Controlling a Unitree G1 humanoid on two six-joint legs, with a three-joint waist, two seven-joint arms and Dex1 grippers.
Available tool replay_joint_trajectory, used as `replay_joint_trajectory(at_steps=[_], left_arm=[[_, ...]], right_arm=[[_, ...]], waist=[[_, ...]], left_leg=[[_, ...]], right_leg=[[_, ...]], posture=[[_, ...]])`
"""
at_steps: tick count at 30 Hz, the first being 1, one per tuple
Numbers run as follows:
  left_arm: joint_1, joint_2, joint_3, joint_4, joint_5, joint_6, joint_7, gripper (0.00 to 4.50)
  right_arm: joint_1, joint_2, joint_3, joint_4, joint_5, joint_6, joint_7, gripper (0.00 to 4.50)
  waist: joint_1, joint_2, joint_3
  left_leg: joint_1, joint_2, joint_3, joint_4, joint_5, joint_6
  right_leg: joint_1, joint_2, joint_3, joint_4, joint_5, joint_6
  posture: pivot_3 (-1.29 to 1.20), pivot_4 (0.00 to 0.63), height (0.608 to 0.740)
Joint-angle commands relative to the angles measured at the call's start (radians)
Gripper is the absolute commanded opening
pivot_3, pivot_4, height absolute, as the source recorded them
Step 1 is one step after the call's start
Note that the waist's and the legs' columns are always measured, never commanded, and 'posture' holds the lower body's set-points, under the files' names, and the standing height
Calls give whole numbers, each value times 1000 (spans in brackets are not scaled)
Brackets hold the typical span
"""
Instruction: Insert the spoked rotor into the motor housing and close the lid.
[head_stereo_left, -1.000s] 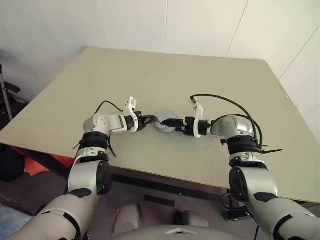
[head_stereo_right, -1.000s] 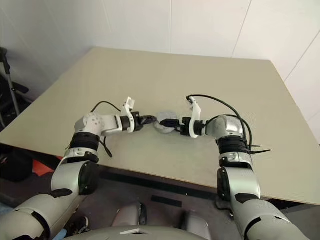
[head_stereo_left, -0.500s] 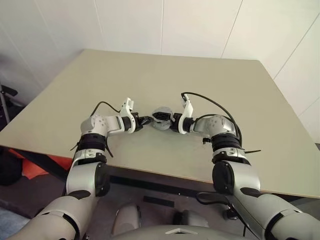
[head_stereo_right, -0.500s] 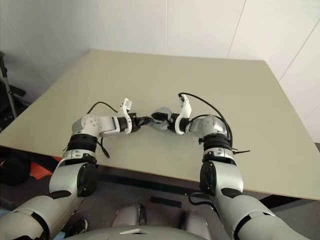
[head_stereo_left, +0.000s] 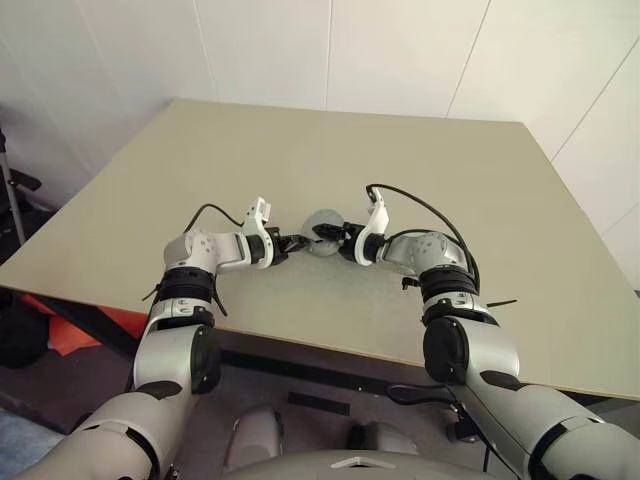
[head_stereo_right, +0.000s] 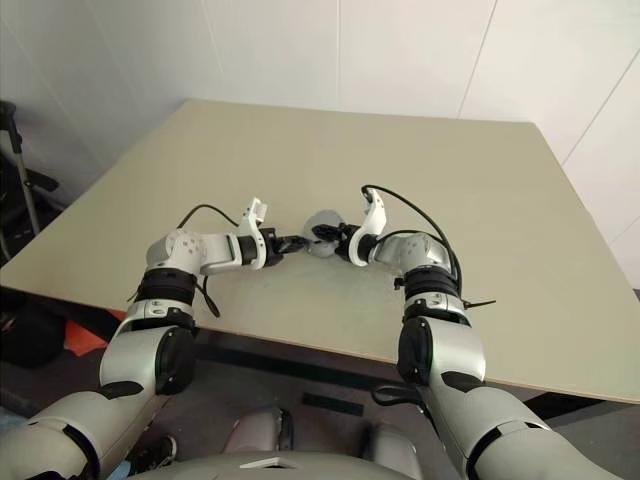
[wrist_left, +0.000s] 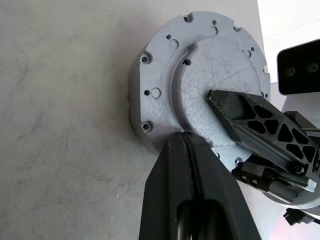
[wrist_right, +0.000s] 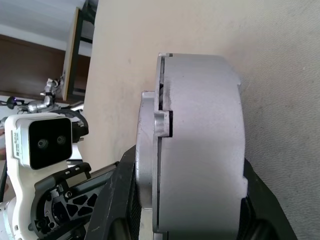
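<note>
The motor housing (wrist_right: 200, 140) is a squat grey metal cylinder on the tan table (head_stereo_left: 420, 160), between my two grippers. The grey lid (wrist_left: 210, 75), dotted with small holes, sits on top of it, with a thin gap visible at the seam. The spoked rotor is hidden. My right gripper (wrist_right: 190, 165) clamps the stack, one finger (wrist_left: 255, 130) across the lid's face and the other on the housing's opposite side. My left gripper (wrist_left: 185, 137) is shut, its tip touching the lid's edge.
The table's front edge (head_stereo_left: 300, 345) runs just below my forearms. White walls rise behind the table's far edge. A black cable (head_stereo_left: 420, 205) loops above my right wrist.
My right gripper has moved inward onto the motor and its fingers have closed from wide open onto the lid and housing. The left gripper has stayed put. The camera view shifted slightly.
</note>
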Motion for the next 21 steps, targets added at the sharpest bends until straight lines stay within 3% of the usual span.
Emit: replay_joint_trajectory(at_steps=[1,5,8,11,16,19,21], left_arm=[[10,-10,-17,-31,8,-57,-10,0],[36,-1,16,-95,-21,-147,-44,0],[46,12,87,-98,-49,-205,-14,0],[57,24,153,-114,-88,-222,9,0],[61,39,274,-142,-192,-195,62,0],[65,39,323,-183,-264,-170,82,606],[82,35,313,-259,-309,-129,70,1256]], right_arm=[[-47,0,-42,-11,52,-17,-22,2074],[-119,-14,-162,49,131,-77,-96,2074],[-169,-22,-230,84,183,-111,-131,2074],[-210,-18,-280,79,246,-83,-146,2074],[-228,4,-286,24,329,43,-139,2074],[-202,24,-248,-39,348,125,-123,2074],[-173,38,-209,-97,354,180,-106,2074]], waist=[[1,0,0],[-1,0,1],[-1,0,1],[-3,0,1],[-2,0,1],[0,0,1],[6,0,1]], left_leg=[[0,0,0,0,0,0],[-8,0,0,0,0,0],[-25,0,0,2,3,-3],[-44,0,-1,10,3,10],[-59,3,-1,17,3,11],[-62,4,0,20,2,12],[-61,4,0,20,1,14]], right_leg=[[0,0,0,0,0,0],[-7,0,0,0,0,-1],[-24,0,0,4,9,-10],[-45,0,0,19,9,-9],[-60,2,-2,23,8,-11],[-62,1,-2,25,8,-11],[-62,1,-2,27,5,-15]], posture=[[0,0,740],[0,0,740],[0,0,740],[0,0,740],[0,0,740],[0,0,740],[0,0,740]])
